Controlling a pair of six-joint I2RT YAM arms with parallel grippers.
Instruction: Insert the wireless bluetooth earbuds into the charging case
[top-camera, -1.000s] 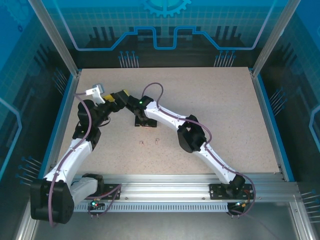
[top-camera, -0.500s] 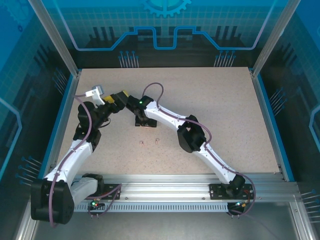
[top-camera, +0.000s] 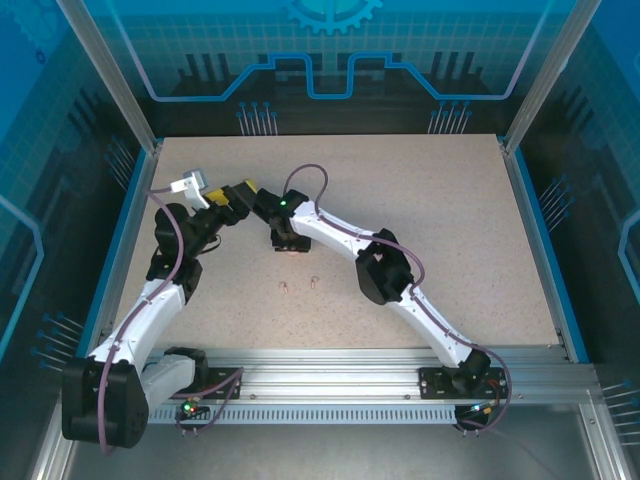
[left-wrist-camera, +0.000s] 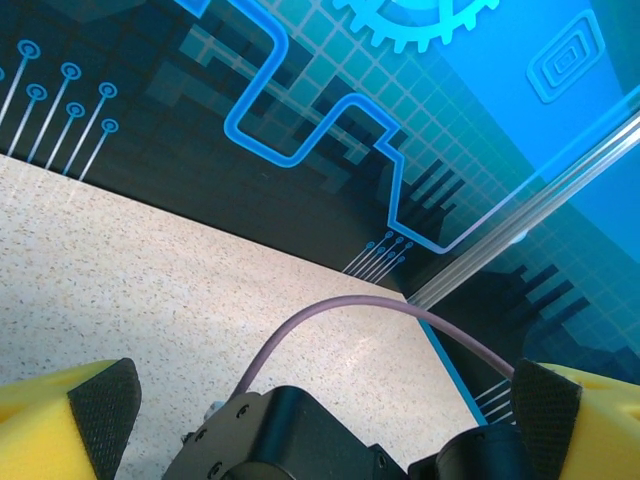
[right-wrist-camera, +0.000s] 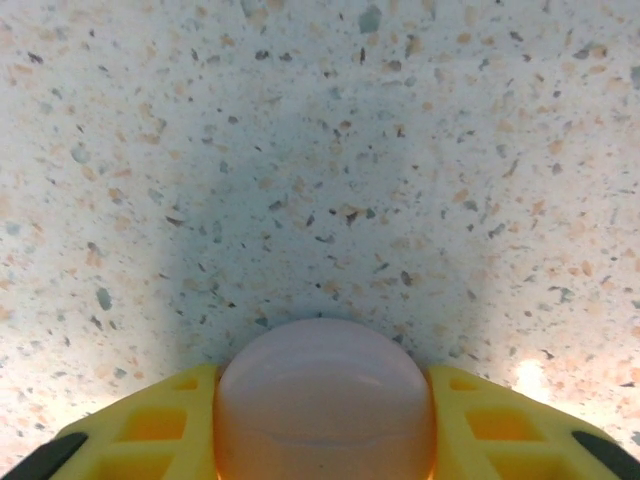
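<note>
A pale pink, round charging case (right-wrist-camera: 322, 375) lies on the speckled table between the yellow fingers (right-wrist-camera: 150, 420) of my right gripper (right-wrist-camera: 322, 430), and both fingers touch its sides. In the top view the right gripper (top-camera: 287, 243) points down at the table, left of centre. Two tiny pale pink earbuds (top-camera: 284, 288) (top-camera: 315, 282) lie loose on the table, a little nearer than that gripper. My left gripper (top-camera: 240, 193) hovers just behind and to the left of the right wrist. It stands wide open with nothing held, its yellow fingers (left-wrist-camera: 70, 420) at the lower corners of the left wrist view.
The right arm's black wrist housing (left-wrist-camera: 290, 440) and purple cable (left-wrist-camera: 330, 315) lie directly in front of the left gripper. A blue rim (top-camera: 530, 230) and metal posts (top-camera: 110, 80) border the speckled table (top-camera: 430, 200). The aluminium base rail (top-camera: 330, 385) runs along the near edge.
The right gripper's jaws have narrowed onto the pink charging case. The left arm and the two loose earbuds have not moved.
</note>
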